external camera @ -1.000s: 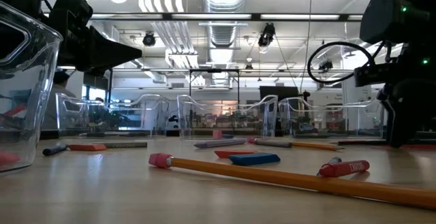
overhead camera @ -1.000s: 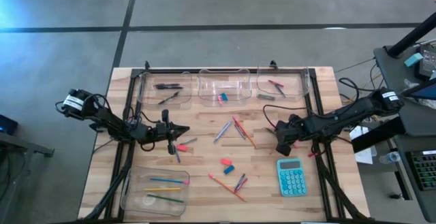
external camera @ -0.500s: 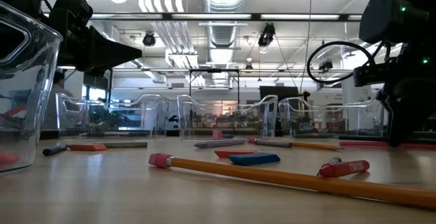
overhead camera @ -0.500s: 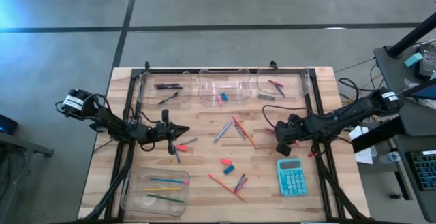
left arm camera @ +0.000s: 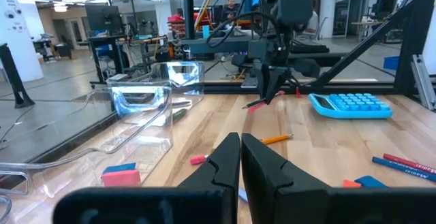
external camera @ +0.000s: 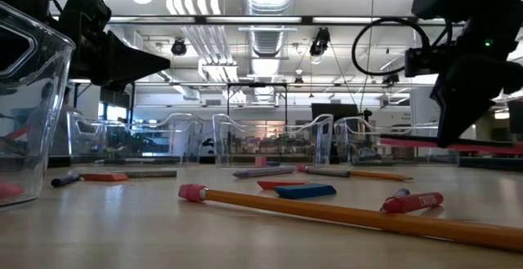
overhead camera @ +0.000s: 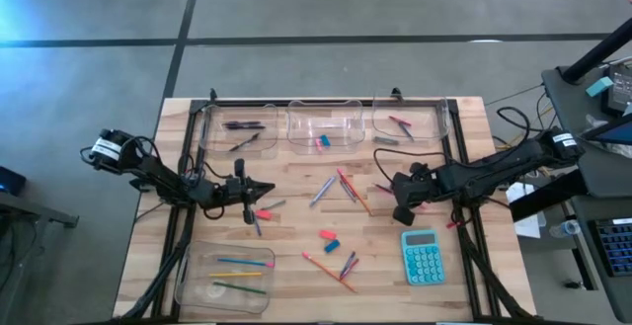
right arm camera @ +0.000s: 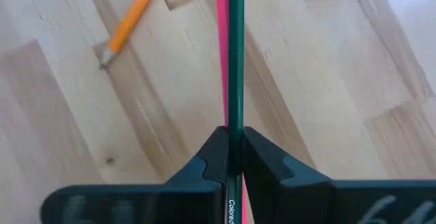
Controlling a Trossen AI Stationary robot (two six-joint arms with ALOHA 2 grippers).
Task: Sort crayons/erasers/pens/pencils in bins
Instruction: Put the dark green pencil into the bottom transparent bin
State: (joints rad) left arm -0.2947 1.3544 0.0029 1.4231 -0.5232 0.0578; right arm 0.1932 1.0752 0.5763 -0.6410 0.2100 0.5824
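My right gripper (overhead camera: pixel 401 210) is at the table's right middle, shut on a dark green pencil (right arm camera: pixel 236 54) and a pink pencil (right arm camera: pixel 221 54) above the wood. In the low view the pink pencil (external camera: pixel 413 143) hangs level under that gripper (external camera: pixel 458 126). My left gripper (overhead camera: pixel 265 189) is shut and empty at the table's left middle, near a pink eraser (overhead camera: pixel 263 213). Several pencils (overhead camera: pixel 348 187), two erasers (overhead camera: pixel 329 235) and an orange pencil (overhead camera: pixel 332 272) lie loose on the table's middle. My right gripper pinches the shafts of the green pencil (right arm camera: pixel 236 118) and the pink pencil (right arm camera: pixel 223 118) side by side between its two fingers. The fingers come from above, pointing down, and lie across the pencils. Both pencils are level and lifted clear of the table.
Three clear bins stand along the far edge, one with pens (overhead camera: pixel 237 127), one with erasers (overhead camera: pixel 324 127), one with crayons (overhead camera: pixel 405 122). A fourth bin with pencils (overhead camera: pixel 225 276) is at the near left. A teal calculator (overhead camera: pixel 425 256) lies just near my right gripper.
My right gripper has gone up and a little toward the table's left edge, and has closed. The pink pencil, which lay at table height, is now lifted clear and level.
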